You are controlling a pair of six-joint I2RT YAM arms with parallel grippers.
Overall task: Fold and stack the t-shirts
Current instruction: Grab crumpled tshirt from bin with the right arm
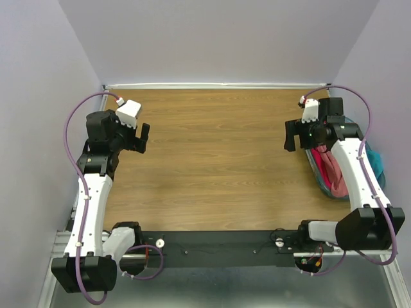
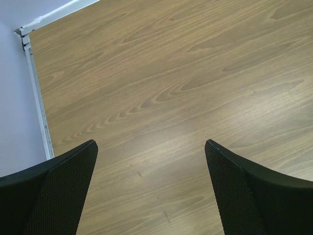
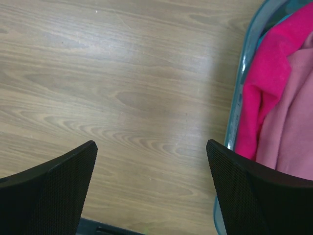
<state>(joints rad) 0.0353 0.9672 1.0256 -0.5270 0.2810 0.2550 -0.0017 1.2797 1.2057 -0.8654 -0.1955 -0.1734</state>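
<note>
From my station, nearest are the 2 arm bases, bolted at the near edge of the bench point(image 1: 218, 160). Just beyond the right base sits the basket point(image 1: 316, 172), hard against the right-hand side, probably so the wood in the middle is kept as folding room. The t-shirts point(image 1: 334, 170) are all in it, bundled, none laid out yet. In the right wrist view the magenta shirt point(image 3: 266, 73) lies against the basket rim with the salmon-pink shirt point(image 3: 293, 122) touching it on the side away from the rim. Both are crumpled, with no collar or hem I can pick out, so I cannot tell which way either points. The heap as a whole runs near-to-far along the bench side. Further out, the right end effector point(image 1: 297, 138) hangs beside the basket's far end, its jaws spread wide and holding nothing, which I judge a ready pose for the 1st pick. Across from it the left end effector point(image 1: 142, 138) is equally spread and unloaded above bare wood, well apart from the cloth.
</note>
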